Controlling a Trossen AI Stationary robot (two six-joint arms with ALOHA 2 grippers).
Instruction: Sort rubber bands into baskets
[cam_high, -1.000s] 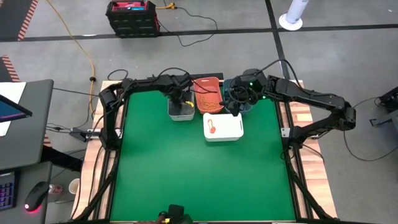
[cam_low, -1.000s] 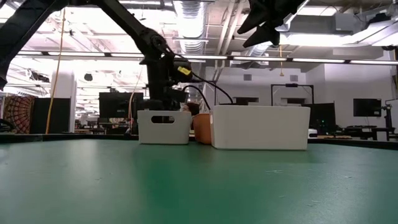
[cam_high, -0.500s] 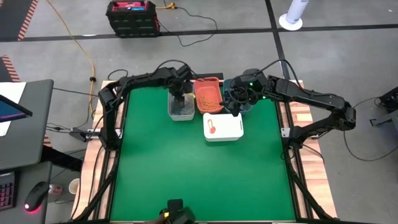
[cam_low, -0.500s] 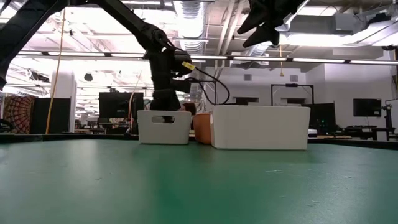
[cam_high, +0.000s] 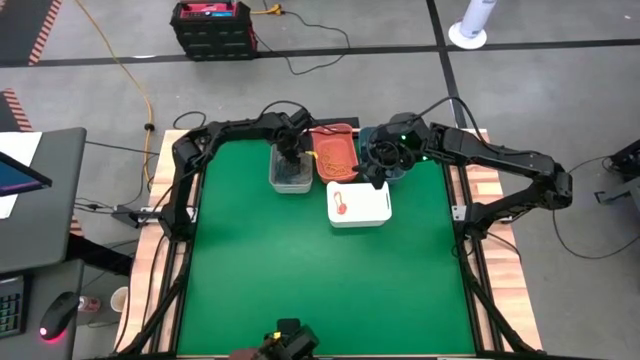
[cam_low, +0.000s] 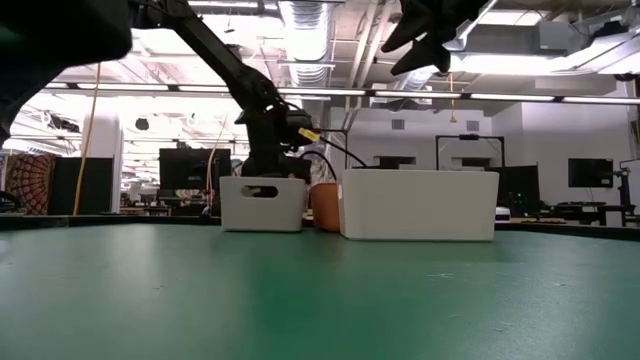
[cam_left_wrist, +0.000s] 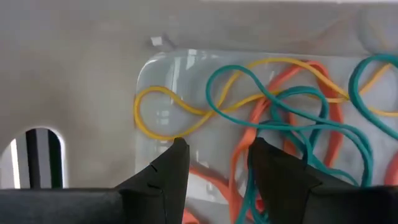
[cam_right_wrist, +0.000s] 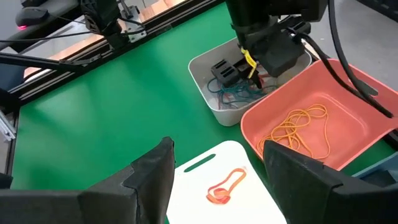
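Rubber bands (cam_left_wrist: 273, 118) tangled | grey basket (cam_right_wrist: 214, 106) | left pincer (cam_left_wrist: 216, 163) inside

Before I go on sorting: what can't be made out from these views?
- Dark slate-blue basket: the right arm covers most of it in the high view, the right wrist view cuts it at the edge; contents unseen.
- Grey basket: the left pincer hides part of its bands.
- Low view: basket walls hide all contents.
- Left wrist view: whether the fingertips touch a band is unclear.
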